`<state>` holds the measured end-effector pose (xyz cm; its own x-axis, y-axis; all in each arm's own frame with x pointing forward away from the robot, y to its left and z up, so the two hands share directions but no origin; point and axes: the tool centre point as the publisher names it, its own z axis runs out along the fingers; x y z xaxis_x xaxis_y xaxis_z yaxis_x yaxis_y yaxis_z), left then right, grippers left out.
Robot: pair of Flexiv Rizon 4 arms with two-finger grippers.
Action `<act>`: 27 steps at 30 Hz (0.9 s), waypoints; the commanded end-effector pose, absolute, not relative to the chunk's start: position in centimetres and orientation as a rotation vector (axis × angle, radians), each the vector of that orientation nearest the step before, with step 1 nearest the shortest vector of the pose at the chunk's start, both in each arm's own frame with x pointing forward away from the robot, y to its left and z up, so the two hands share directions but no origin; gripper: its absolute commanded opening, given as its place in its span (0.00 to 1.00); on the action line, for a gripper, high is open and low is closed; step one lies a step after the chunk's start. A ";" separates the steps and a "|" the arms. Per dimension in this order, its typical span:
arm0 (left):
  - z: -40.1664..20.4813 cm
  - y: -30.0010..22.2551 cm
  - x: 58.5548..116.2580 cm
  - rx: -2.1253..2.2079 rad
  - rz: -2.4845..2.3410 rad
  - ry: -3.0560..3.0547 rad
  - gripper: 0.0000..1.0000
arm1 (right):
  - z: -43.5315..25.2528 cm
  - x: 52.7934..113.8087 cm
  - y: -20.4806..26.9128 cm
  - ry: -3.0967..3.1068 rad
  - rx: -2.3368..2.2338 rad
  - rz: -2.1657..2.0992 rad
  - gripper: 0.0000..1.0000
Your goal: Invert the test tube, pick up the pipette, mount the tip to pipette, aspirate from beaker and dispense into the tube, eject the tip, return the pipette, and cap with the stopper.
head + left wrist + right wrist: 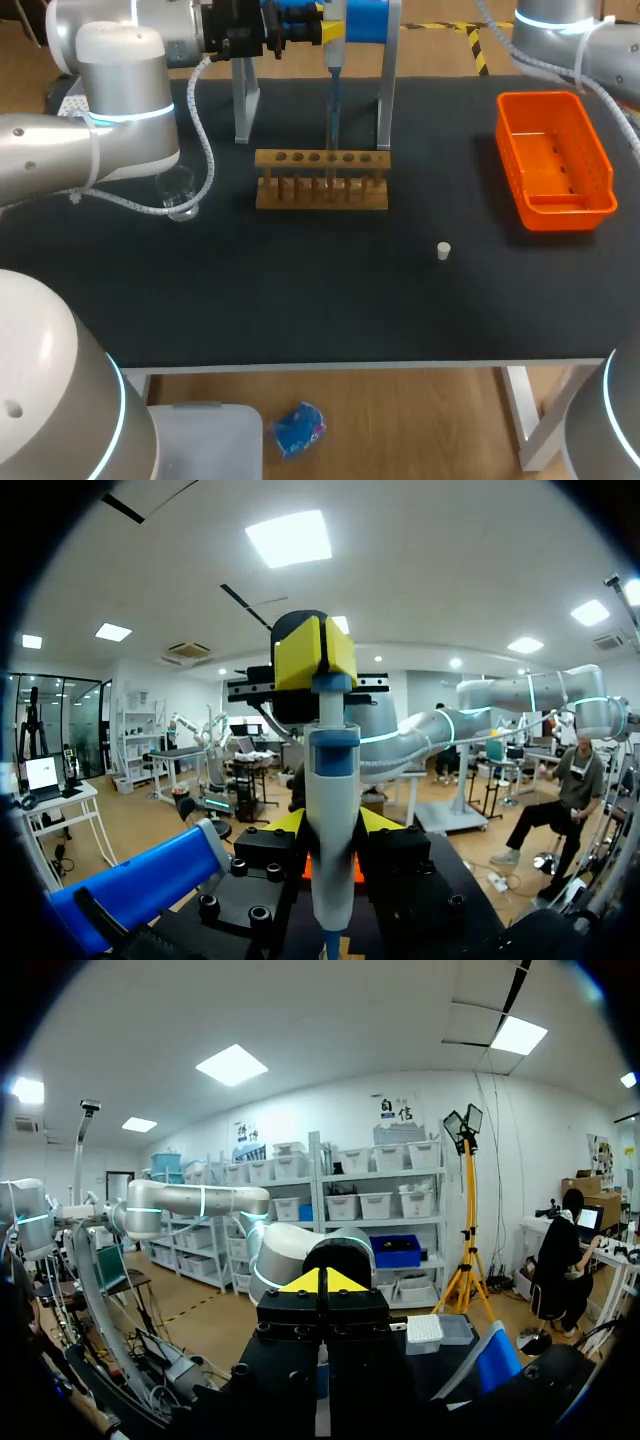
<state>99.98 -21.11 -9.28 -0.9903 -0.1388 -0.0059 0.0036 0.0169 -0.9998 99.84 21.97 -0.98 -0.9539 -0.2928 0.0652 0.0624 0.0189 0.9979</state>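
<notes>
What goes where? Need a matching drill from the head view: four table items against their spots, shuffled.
Items:
1. pipette
2. stopper
3. beaker
4. orange basket

Spots:
A. alone on the table, in front of the test tube rack and to its right
B. left of the rack
C. at the table's right side
D. upright at the stand behind the rack

Pairs: 1-D, 2-A, 3-B, 4-C
</notes>
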 end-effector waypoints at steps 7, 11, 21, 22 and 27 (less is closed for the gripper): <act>-9.0 -21.2 99.9 -0.149 -2.124 2.166 0.00 | 1.1 100.5 21.9 -2.066 0.293 -2.018 0.00; -9.0 -21.2 99.9 -0.149 -2.124 2.166 0.00 | 2.2 100.5 21.4 -2.085 0.310 -2.001 0.00; -9.0 -21.2 99.9 -0.149 -2.124 2.166 0.00 | 4.0 99.2 17.1 -2.245 0.279 -1.810 1.00; -9.0 -21.2 99.9 -0.149 -2.124 2.166 0.00 | 4.0 99.0 16.6 -2.271 0.274 -1.788 1.00; -9.0 -21.2 99.9 -0.149 -2.124 2.166 0.00 | 2.8 98.3 13.9 -2.371 0.249 -1.727 1.00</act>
<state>99.99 -21.15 -9.14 -0.9904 -0.1382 -0.0061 0.0038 0.0170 -0.9998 99.64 15.59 2.67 -0.9585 -0.2768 0.0690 -0.0060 0.2615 0.9652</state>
